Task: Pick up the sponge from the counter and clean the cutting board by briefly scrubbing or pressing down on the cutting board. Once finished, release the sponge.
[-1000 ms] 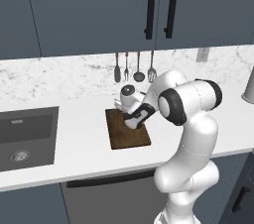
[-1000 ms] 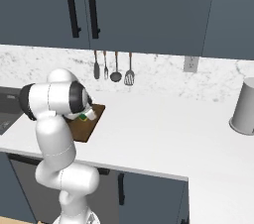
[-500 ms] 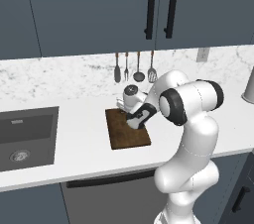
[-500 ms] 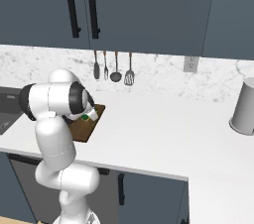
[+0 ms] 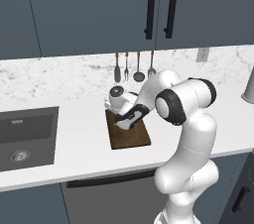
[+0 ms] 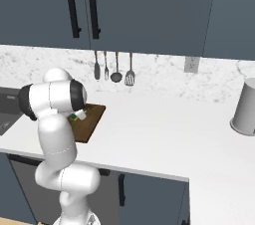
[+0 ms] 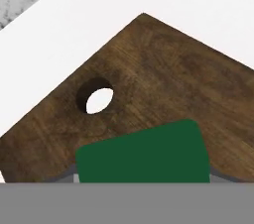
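Clamping the sponge (image 7: 144, 153) between my gripper (image 5: 120, 120) jaws, I have its flat dark green top facing me, a rounded rectangle. It sits over the cutting board (image 7: 163, 74), dark brown grained wood with a round hole, lying on the smooth white counter (image 5: 79, 139).

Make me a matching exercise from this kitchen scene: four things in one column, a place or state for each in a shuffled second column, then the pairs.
1. sponge
2. cutting board
3. sink
4. grey canister

A. inset in the counter, left of the board in the left base view
B. held in the shut gripper over the board
C. far right on the counter
D. flat on the counter under the hand

Pairs: 1-B, 2-D, 3-A, 4-C
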Available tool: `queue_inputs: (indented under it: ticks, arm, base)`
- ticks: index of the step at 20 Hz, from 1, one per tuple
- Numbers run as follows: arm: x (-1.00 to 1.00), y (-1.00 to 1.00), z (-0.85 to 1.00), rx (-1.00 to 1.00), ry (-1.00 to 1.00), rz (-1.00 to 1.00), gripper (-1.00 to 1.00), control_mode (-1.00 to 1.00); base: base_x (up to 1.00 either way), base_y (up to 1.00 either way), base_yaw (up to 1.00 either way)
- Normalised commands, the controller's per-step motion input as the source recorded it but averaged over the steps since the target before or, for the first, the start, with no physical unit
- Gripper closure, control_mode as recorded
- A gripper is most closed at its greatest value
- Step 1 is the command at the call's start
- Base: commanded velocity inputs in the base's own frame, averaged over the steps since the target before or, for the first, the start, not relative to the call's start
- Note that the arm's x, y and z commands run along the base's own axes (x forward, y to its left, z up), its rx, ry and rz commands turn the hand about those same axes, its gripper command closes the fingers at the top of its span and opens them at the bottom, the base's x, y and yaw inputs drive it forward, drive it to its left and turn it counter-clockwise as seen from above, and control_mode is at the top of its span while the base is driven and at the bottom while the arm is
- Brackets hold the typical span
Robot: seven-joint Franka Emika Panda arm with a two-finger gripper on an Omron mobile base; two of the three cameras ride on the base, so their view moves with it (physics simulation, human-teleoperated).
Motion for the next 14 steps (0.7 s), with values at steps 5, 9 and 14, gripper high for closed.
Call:
queue_inputs:
  ticks: [5, 9, 14]
  arm:
    - [-0.28, 0.06, -0.02, 0.00, 0.00, -0.01, 1.00, -1.00]
    - [-0.63, -0.50, -0.06, 0.00, 0.00, -0.02, 1.00, -1.00]
    - [-0.49, -0.73, -0.06, 0.00, 0.00, -0.06, 1.00, -1.00]
  base:
    - [0.00, 0.00, 0.00]
    - [0.00, 0.00, 0.00]
    - [0.00, 0.00, 0.00]
